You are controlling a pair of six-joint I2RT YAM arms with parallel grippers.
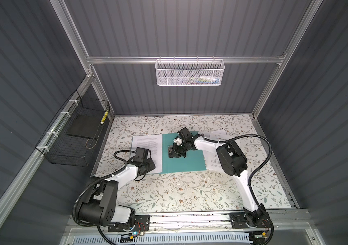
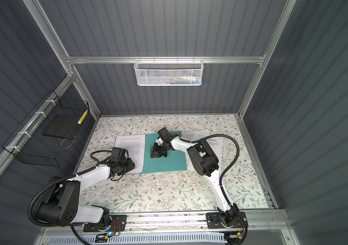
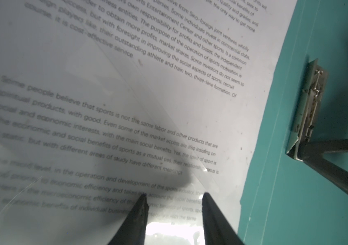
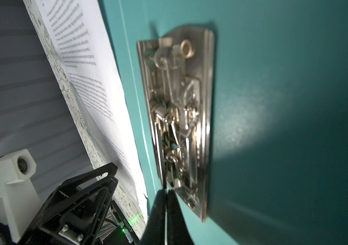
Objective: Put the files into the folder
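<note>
Right gripper (image 4: 166, 192): clenched, tips against the end of the silver metal clip (image 4: 179, 106) on the open teal-green folder (image 1: 187, 164). Left gripper (image 3: 174, 197): jaws apart, white printed paper sheets (image 3: 147, 95) directly beneath, folder alongside.

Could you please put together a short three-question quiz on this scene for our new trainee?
1. True or false: the right gripper is shut, its tips at one end of the metal clip.
2. The left gripper is open over: A) the printed sheet on the left cover of the folder; B) the metal clip; C) the wire basket.
3. In both top views, on which side of the folder do the other loose sheets lie?
Key: 1 true; 2 A; 3 right.
</note>
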